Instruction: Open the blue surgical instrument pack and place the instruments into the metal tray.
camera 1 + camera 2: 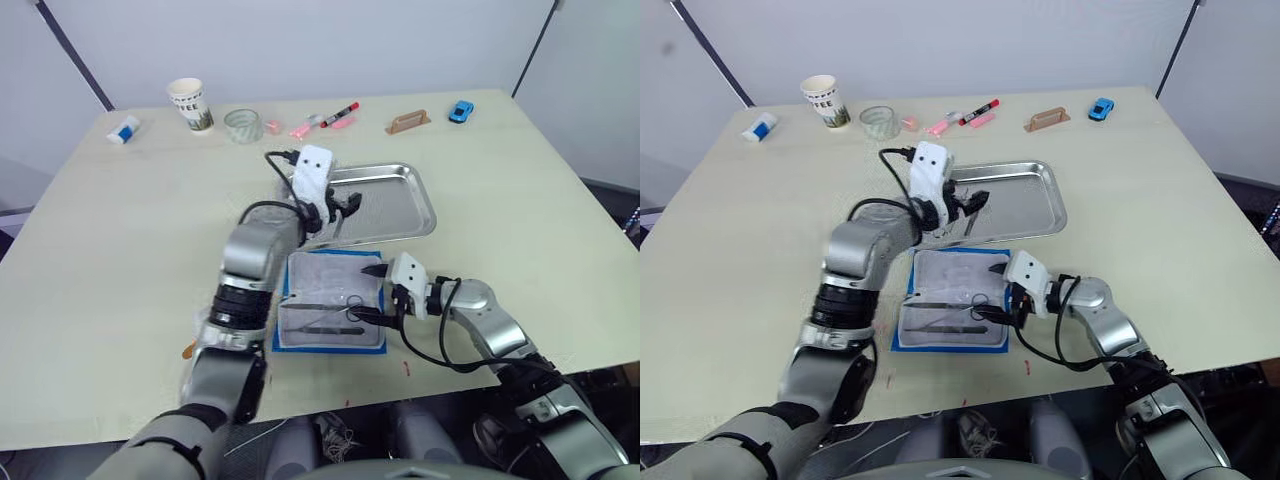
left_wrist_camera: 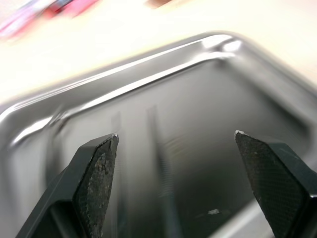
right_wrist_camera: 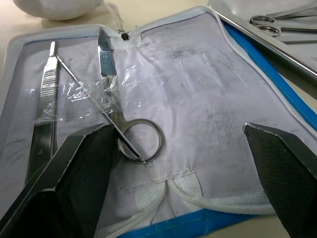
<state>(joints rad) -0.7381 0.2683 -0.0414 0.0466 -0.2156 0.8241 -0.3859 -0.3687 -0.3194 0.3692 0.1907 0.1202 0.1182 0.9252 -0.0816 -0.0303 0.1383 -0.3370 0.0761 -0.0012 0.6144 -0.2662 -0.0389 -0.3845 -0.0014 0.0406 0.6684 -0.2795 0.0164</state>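
The blue surgical instrument pack (image 1: 331, 302) lies open on the table (image 1: 120, 260), just in front of the metal tray (image 1: 395, 203), and its pale inside faces up. Scissors (image 3: 116, 116) and a slim flat tool (image 3: 43, 116) are still tucked in the pack, and other instruments (image 3: 277, 25) lie in the tray. The left gripper (image 2: 176, 183) hangs over the tray with its fingers wide apart, and the right gripper (image 3: 181, 183) hangs over the pack's near right side, fingers wide apart too.
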